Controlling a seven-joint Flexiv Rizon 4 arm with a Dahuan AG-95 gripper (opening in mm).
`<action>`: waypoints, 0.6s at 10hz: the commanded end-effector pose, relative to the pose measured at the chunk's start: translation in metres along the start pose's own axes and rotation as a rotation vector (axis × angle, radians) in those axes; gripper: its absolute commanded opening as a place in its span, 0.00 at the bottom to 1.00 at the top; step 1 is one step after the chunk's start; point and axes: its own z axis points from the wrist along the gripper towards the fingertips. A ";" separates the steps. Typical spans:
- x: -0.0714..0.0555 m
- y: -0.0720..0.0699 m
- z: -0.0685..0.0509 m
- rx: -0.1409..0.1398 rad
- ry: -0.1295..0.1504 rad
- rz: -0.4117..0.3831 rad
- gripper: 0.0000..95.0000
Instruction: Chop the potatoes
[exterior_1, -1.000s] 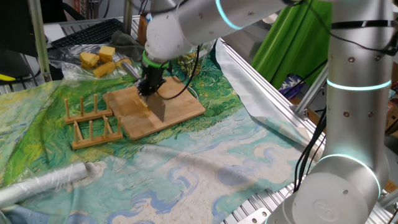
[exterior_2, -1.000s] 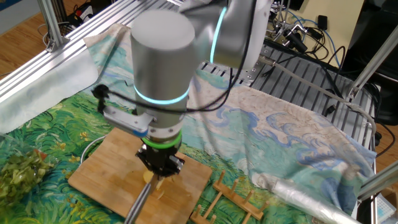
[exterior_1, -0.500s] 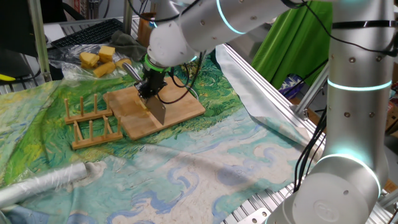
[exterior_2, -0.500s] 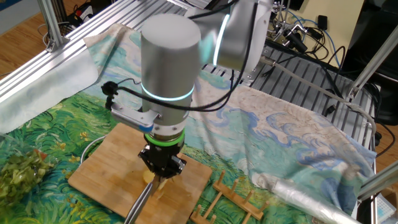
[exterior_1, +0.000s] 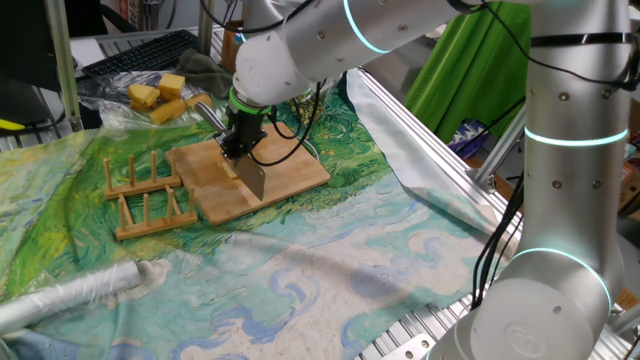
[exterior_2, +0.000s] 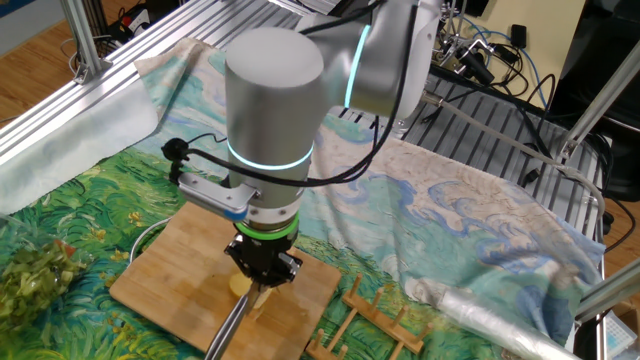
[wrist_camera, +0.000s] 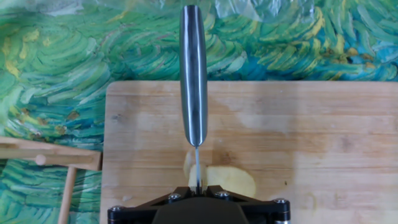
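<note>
Compared with a second ago, the gripper (exterior_2: 262, 275) has barely moved, clamped on the knife (wrist_camera: 193, 74), whose blade hangs edge-down over the wooden board (wrist_camera: 323, 155). The potatoes (wrist_camera: 229, 179), a pale-yellow piece with a thin slice beside it, lie on the board directly under the blade near the hand. Should the blade land off-centre, the rounded piece could likely roll or skid aside, leaving an uneven cut.
</note>
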 end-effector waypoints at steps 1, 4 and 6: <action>0.000 0.001 0.002 0.002 -0.013 0.007 0.00; 0.001 0.002 0.002 0.002 -0.009 0.016 0.00; 0.002 0.002 -0.002 -0.003 0.004 0.029 0.00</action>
